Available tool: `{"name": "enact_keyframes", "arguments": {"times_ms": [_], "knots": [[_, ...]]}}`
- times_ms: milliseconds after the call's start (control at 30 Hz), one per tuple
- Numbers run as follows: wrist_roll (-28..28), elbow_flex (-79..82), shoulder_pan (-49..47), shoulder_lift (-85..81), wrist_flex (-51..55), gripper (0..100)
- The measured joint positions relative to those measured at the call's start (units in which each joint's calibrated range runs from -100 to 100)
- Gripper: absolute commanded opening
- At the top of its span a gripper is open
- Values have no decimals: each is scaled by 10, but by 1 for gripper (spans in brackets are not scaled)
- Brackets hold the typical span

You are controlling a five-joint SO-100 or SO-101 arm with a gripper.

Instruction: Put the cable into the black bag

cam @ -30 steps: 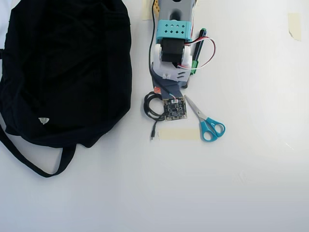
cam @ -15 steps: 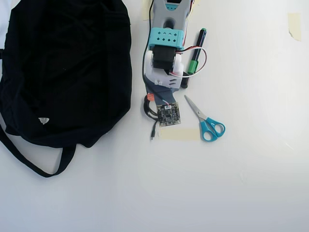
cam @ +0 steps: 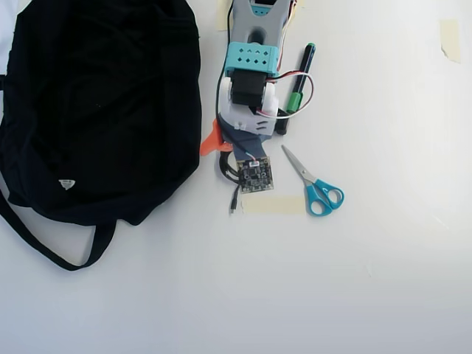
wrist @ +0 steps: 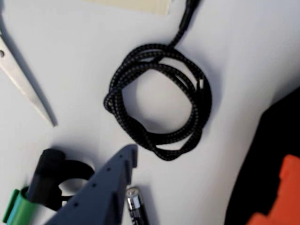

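Black braided cable (wrist: 159, 103), black bag (cam: 96, 103) (white label), teal-handled scissors (cam: 317, 188)

White tabletop (cam: 354, 280), bright even light, tape bits (cam: 449, 37) at edges

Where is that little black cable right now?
In the wrist view the cable lies coiled on the white table, beyond the open tool's fingers. In the overhead view it is mostly hidden under the arm, between the black bag and the scissors.
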Motion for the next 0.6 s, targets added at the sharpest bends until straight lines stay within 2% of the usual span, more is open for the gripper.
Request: {"name": "enact_keyframes", "arguments": {"times_ms": [600], "knots": [[20, -62, 1, 78, 0, 39]]}}
